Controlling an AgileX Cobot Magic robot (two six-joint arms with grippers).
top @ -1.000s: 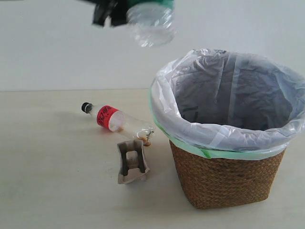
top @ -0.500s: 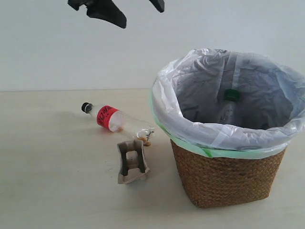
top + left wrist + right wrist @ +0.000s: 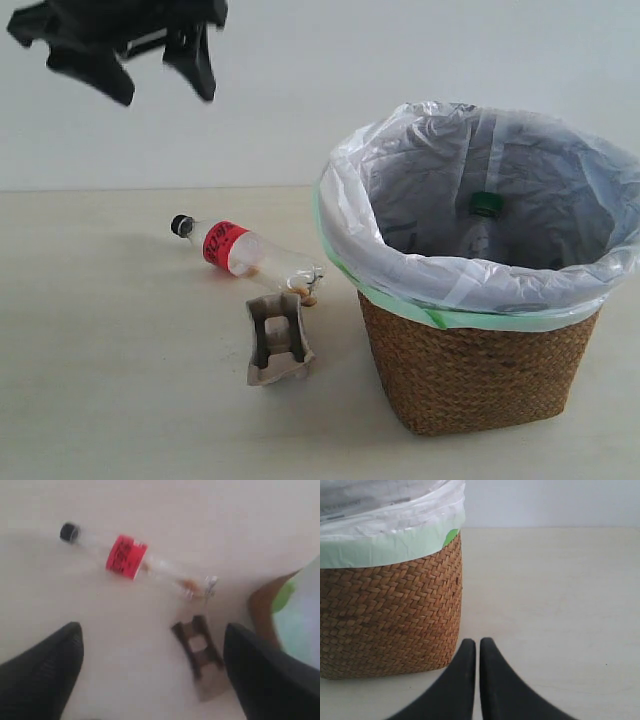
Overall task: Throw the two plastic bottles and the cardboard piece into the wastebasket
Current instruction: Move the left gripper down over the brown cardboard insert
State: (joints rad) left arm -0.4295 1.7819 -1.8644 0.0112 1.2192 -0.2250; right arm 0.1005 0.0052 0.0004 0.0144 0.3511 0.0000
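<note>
1. The pale table bears everything.
2. The wastebasket stands upright on the right, its white bag folded over the rim.
3. The left gripper hangs high above the table's left part, its fingers spread wide and holding nothing.
4. The right gripper is low near the wastebasket's woven wall, fingers pressed together and empty.
5. The black-capped bottle lies on its side to the left of the wastebasket.
6. The green-capped bottle is inside the wastebasket, cap upward.
7. The cardboard piece lies just beside the black-capped bottle's base end.

Left tool high, jaws wide apart; right tool low, jaws together
</note>
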